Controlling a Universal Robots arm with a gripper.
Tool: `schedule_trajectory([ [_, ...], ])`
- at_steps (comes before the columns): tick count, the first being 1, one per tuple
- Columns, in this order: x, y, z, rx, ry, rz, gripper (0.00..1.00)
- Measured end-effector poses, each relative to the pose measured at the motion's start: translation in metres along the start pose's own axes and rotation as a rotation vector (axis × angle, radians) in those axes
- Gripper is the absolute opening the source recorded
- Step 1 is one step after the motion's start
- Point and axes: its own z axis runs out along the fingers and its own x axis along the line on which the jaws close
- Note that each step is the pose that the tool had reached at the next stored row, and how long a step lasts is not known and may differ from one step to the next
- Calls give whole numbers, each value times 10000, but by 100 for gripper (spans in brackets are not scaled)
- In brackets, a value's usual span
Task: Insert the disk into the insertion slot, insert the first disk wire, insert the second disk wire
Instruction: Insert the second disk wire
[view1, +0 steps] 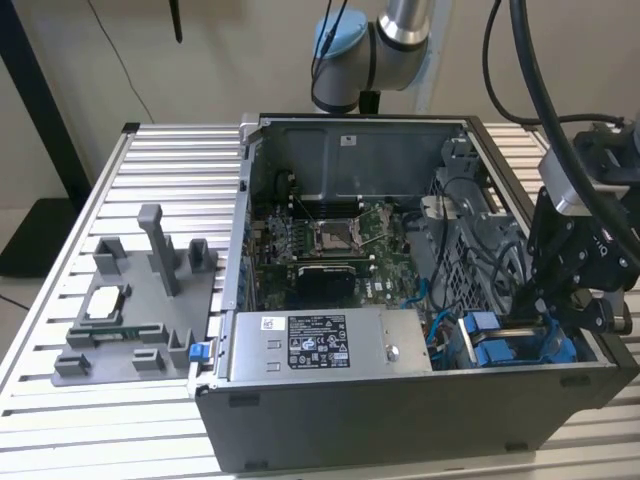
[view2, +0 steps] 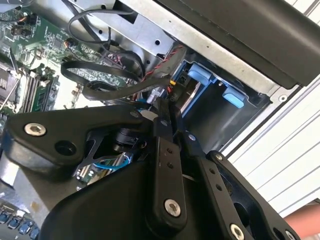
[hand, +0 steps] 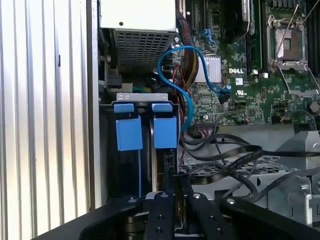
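Gripper (view1: 548, 322): down inside the computer case (view1: 400, 420), right above the insertion slot (hand: 145, 150).
Jaws: pressed together on something thin; I can't tell what.
Disk (view1: 520, 325): edge-on in the slot, beside the blue tabs (hand: 129, 132).
Power-supply box (view1: 325, 345): next to the slot.

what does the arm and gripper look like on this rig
The arm has a silver-grey tube with a light blue cap at its joint, and thick black cables arc past it. The gripper is matte black, built of flat linkage bars pinned with round silver screws, seen close up in both wrist views. Its fingers are narrow black bars with small screw holes.
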Motion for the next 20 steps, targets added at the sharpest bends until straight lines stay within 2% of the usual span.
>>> schedule_trajectory([
  [7, 11, -5, 56, 28, 51, 137, 0],
  [8, 12, -7, 69, 33, 53, 147, 100],
  [9, 13, -11, 87, 35, 17, 145, 100],
  [12, 11, -6, 60, 31, 42, 161, 100],
  [16, -17, 9, -97, 34, 39, 174, 100],
  [20, -38, 20, -218, 37, 37, 193, 100],
])
